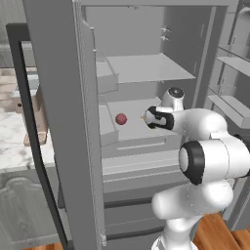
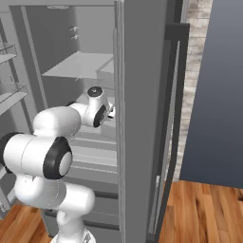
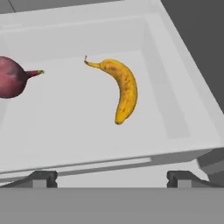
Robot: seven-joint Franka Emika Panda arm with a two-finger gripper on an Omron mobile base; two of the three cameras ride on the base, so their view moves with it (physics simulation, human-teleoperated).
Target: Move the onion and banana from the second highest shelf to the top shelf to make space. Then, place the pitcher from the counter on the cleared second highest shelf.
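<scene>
Banana (image 3: 124, 89) and onion (image 3: 11, 77) lie apart on shelf beyond wide-open, empty gripper (image 3: 111, 179).

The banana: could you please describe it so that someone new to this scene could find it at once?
Look inside the open fridge at the second highest shelf, the grey slab below the top shelf. The banana lies flat there, apart from the onion. It is the curved yellow one with brown speckles; its neighbour is round and dark red.
</scene>
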